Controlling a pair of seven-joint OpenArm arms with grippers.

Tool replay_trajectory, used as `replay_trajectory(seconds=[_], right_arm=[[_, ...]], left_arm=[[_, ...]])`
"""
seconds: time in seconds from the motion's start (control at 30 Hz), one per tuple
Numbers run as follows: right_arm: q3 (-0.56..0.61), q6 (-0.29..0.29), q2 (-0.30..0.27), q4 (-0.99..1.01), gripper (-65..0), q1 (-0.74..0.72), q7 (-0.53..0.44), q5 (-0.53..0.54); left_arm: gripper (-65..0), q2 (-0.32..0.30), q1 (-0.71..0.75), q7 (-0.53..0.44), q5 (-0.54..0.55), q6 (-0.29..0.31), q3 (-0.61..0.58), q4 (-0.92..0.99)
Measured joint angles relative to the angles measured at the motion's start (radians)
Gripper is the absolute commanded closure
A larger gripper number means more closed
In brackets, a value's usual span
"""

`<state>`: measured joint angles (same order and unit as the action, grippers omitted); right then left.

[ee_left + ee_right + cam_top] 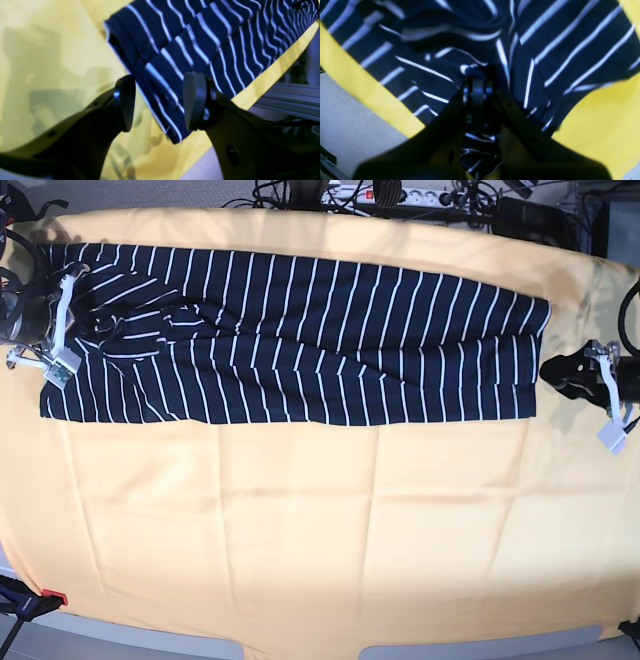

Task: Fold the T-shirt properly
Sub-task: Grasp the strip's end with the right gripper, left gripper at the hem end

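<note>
Base view: shirt (290,335) lies long 9-to-3; right gripper (70,320) pinches its 9 end, left gripper (572,372) gapes empty just off its 3 end.

**Even overhead light, soft wrist views**

Base view is reading bright and even, with faint creases shading the yellow cloth (300,520). Left wrist view is showing soft grey shadows on the cloth, and the near end effector (157,102) is blurring. Right wrist view is running dim and smeared; T-shirt (557,45) stripes are glaring white.
</note>
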<state>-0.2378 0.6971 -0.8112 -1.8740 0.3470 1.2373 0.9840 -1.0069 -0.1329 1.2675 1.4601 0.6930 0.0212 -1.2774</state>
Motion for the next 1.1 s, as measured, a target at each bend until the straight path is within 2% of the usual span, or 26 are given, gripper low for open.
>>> replay_trajectory(seconds=[0.13,0.23,0.37,0.4,0.43,0.57,0.63,0.67,0.7,0.77,0.8,0.87,0.93,1.0,1.1], right_arm=[[0.0,0.0,0.0,0.016,0.0,0.0,0.007,0.003],[0.0,0.0,0.0,0.016,-0.3,0.0,0.011,0.057],[0.0,0.0,0.0,0.016,-28.7,-0.004,0.011,0.153],[0.0,0.0,0.0,0.011,-32.0,-0.006,0.011,0.166],[-0.005,0.0,0.0,0.004,-32.3,-0.005,0.015,0.19],[-0.106,0.0,0.003,-0.062,-32.0,-0.004,0.008,0.337],[-0.2,0.0,0.017,-0.094,-28.4,-0.009,-0.007,0.36],[-0.249,0.0,0.029,-0.101,-24.2,-0.01,-0.023,0.362],[-0.293,0.0,0.049,-0.102,-17.1,-0.011,-0.034,0.361],[-0.352,-0.001,0.109,-0.1,0.0,-0.009,-0.052,0.349],[-0.362,-0.002,0.146,-0.094,0.0,-0.009,-0.053,0.345],[-0.357,-0.003,0.218,-0.069,0.0,-0.008,-0.057,0.33],[-0.346,0.001,0.27,-0.018,0.0,-0.004,-0.071,0.319],[-0.347,0.001,0.303,0.044,0.0,-0.004,-0.157,0.237],[-0.347,-0.004,0.346,0.145,0.0,-0.01,-0.328,0.09]], left_arm=[[-32.7,-0.005,0.0,0.0,0.0,0.0,0.0,0.0],[-32.7,-0.005,0.0,0.0,0.0,0.0,0.0,0.0],[-32.7,-0.008,0.0,0.007,0.0,0.0,0.0,0.0],[-32.7,-0.014,0.0,0.008,0.0,0.0,0.0,0.0],[-32.7,-0.023,-0.001,0.008,0.0,0.0,0.0,0.0],[-32.7,-0.061,-0.047,0.009,0.001,0.0,0.0,0.0],[-32.7,-0.071,-0.064,0.006,0.003,0.0,0.014,0.0],[-32.7,-0.071,-0.065,0.008,0.003,0.0,0.032,0.0],[-32.7,-0.071,-0.064,0.009,0.003,0.0,0.052,0.0],[-32.7,-0.062,-0.062,0.013,0.002,0.0,0.105,0.002],[-32.7,-0.056,-0.064,0.008,0.004,0.0,0.133,0.006],[-32.7,-0.051,-0.064,0.02,0.01,-0.04,0.183,0.03],[-32.7,-0.04,-0.064,0.071,0.006,-0.069,0.23,0.063],[-32.7,-0.018,-0.061,0.094,0.002,-0.092,0.267,0.098],[-32.7,-0.002,-0.036,0.058,0.008,-0.091,0.289,0.161]])
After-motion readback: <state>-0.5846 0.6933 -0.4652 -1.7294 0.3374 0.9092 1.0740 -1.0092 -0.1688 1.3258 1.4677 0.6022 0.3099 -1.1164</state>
